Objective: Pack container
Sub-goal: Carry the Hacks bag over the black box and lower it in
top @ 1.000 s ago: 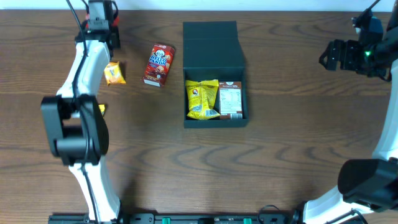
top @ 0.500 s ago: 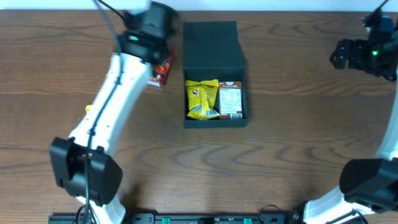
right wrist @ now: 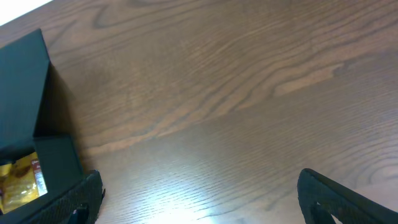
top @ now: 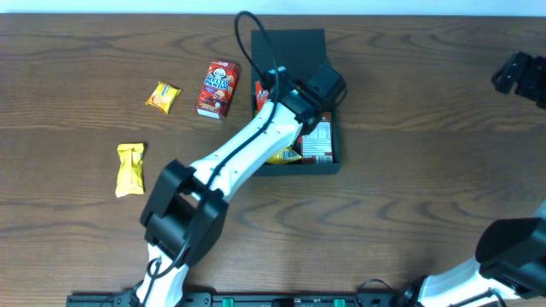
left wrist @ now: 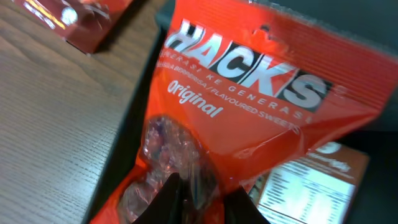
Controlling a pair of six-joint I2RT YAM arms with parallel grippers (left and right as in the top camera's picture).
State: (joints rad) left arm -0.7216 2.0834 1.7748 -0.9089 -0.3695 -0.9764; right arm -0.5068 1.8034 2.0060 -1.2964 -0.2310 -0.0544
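Container [top: 316,168]: one, centre far, flap lid [top: 290,47] open; judged light, stiff cardboard, best taken by a wall. HACKS packet [left wrist: 249,106]: one, soft, is pinched by the left gripper [left wrist: 202,202] over the container. Inside, two are counted: yellow bag [top: 284,157], brown packet [top: 319,141]. At left, three: red box [top: 218,88], orange packet [top: 162,96], yellow packet [top: 130,168]. Right gripper [right wrist: 199,186]: spread wide, empty.
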